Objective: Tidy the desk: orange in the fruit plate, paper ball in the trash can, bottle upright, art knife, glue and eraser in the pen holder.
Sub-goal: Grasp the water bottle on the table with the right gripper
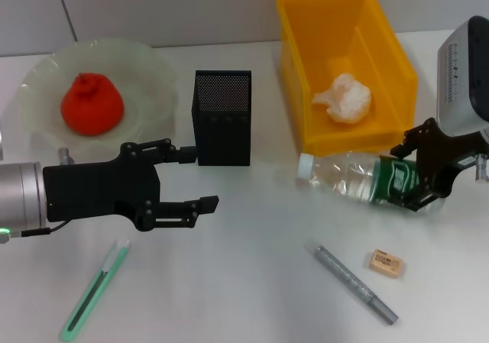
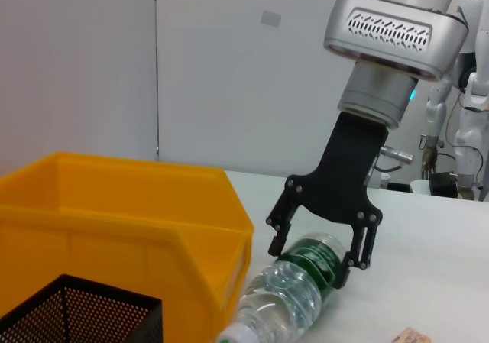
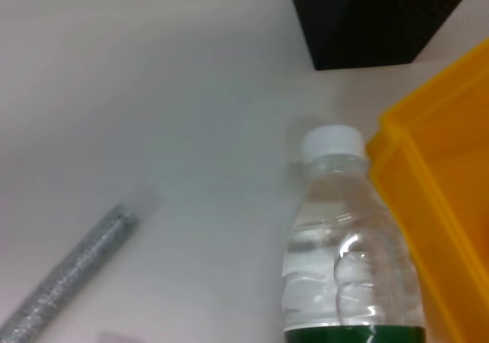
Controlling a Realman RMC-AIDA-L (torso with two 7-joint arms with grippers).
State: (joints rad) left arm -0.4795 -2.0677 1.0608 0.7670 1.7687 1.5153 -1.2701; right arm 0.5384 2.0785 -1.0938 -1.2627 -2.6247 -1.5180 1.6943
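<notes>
The clear bottle (image 1: 344,176) with a green label lies on its side in front of the yellow trash can (image 1: 294,68), white cap toward the pen holder. My right gripper (image 1: 409,177) is open, its fingers straddling the bottle's label end (image 2: 306,260). The paper ball (image 1: 344,98) sits inside the trash can. The orange (image 1: 92,105) rests in the pale green fruit plate (image 1: 157,72). My left gripper (image 1: 200,178) hovers open and empty in front of the black mesh pen holder (image 1: 222,118). On the table lie the green art knife (image 1: 95,289), silver glue stick (image 1: 355,283) and eraser (image 1: 386,263).
The trash can's wall (image 3: 451,175) runs close alongside the bottle (image 3: 348,259). The glue stick (image 3: 69,278) lies a short way from the bottle's cap. A second robot stands beyond the table in the left wrist view.
</notes>
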